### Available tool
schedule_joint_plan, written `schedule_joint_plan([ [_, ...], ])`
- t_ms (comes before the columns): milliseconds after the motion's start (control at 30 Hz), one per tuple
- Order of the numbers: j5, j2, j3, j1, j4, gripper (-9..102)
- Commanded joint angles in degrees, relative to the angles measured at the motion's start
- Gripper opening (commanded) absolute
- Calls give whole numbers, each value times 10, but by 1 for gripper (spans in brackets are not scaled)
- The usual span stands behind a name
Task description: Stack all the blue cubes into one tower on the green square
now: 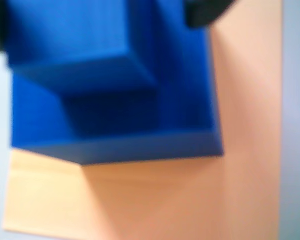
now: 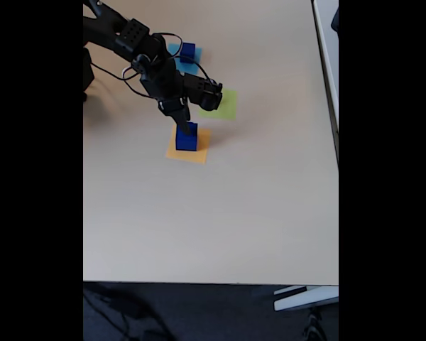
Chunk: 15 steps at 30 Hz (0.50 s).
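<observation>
In the blurred wrist view a smaller blue cube (image 1: pixel 75 40) sits on top of a larger blue cube (image 1: pixel 187 100), both on an orange-yellow paper square (image 1: pixel 190 200). Dark gripper fingers (image 1: pixel 207 12) show at the top corners, either side of the smaller cube. From the fixed view my gripper (image 2: pixel 187 129) points down onto this blue stack (image 2: pixel 187 141); whether the fingers press the cube cannot be made out. Another blue cube (image 2: pixel 189 50) rests on a light-blue square (image 2: pixel 175 51) further back. The green square (image 2: pixel 227 106) lies right of the gripper, partly hidden behind the wrist.
The black arm (image 2: pixel 138 46) reaches in from the upper left with loose cables around it. The beige table (image 2: pixel 234 213) runs wide toward the front and right. Its front edge (image 2: pixel 213 283) drops off to a dark floor.
</observation>
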Motion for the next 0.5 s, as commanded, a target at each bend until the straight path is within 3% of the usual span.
schedule_joint_plan([
  [0,9,22,-3,-8,1,14],
  [467,18,27,2,-13,2,4],
])
